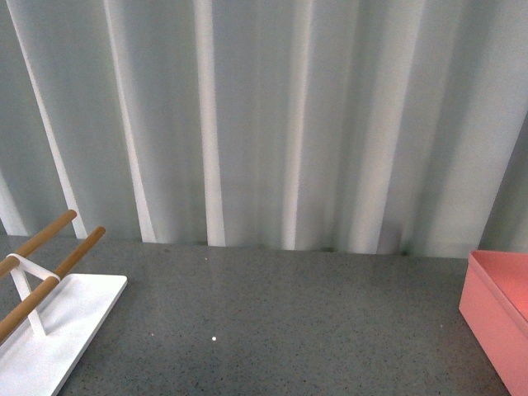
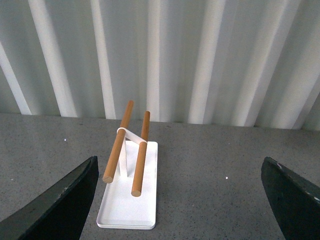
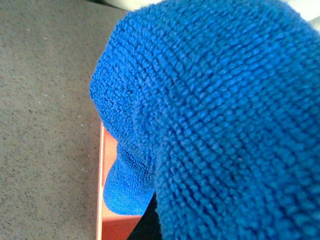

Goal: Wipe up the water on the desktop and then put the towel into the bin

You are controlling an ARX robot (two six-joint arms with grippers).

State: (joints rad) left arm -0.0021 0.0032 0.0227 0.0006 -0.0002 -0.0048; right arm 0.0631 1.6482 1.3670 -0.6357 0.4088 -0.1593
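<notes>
The blue fluffy towel (image 3: 210,115) fills most of the right wrist view, bunched close to the camera. My right gripper is shut on it; its fingers are hidden by the cloth. Below the towel I see the salmon-pink bin (image 3: 101,200), its rim and part of its floor, with the towel's lower end hanging over it. The bin also shows at the right edge of the front view (image 1: 499,318). The dark grey speckled desktop (image 1: 289,313) lies in front. My left gripper (image 2: 182,200) is open and empty above the desktop (image 2: 210,190). Neither arm shows in the front view.
A white rack (image 1: 58,330) with wooden rods (image 1: 49,233) stands at the left; it also shows in the left wrist view (image 2: 129,200). A pale corrugated wall (image 1: 264,124) closes off the back of the desktop.
</notes>
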